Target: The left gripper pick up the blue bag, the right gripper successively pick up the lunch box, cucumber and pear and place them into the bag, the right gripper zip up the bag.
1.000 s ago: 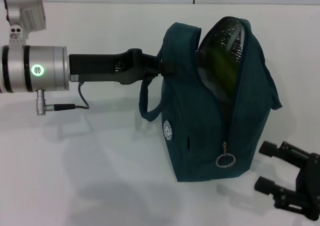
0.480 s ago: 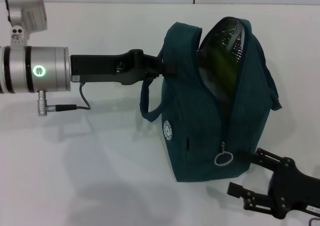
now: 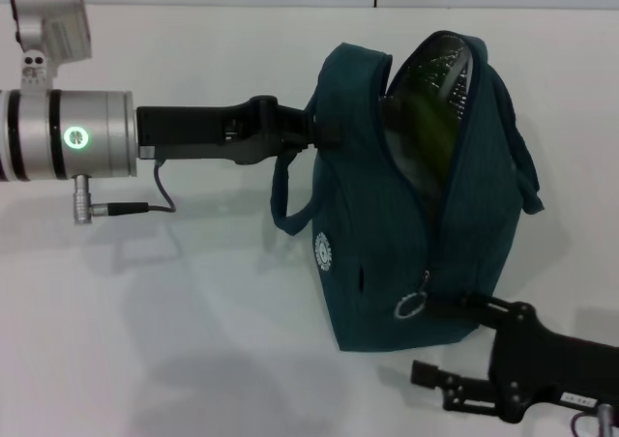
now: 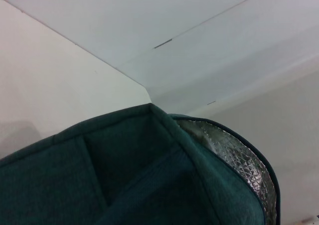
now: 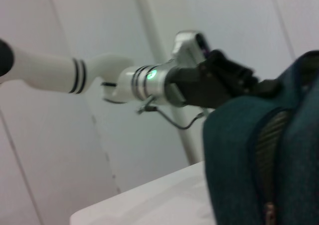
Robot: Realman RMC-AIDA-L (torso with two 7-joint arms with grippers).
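Your left gripper (image 3: 317, 132) pinches the dark teal fabric bag's (image 3: 484, 224) top edge. Your right gripper (image 3: 440, 338), fingers spread, is right by its metal ring pull (image 3: 410, 307); bare white table (image 3: 193, 340) lies beside.

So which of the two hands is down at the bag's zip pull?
The right hand, low beside the blue bag, with one finger up against the ring zip pull. The left hand grips the bag's upper edge instead.

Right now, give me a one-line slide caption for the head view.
Left pincer holds the blue bag upright while the right pincer reaches its metal ring zip pull.
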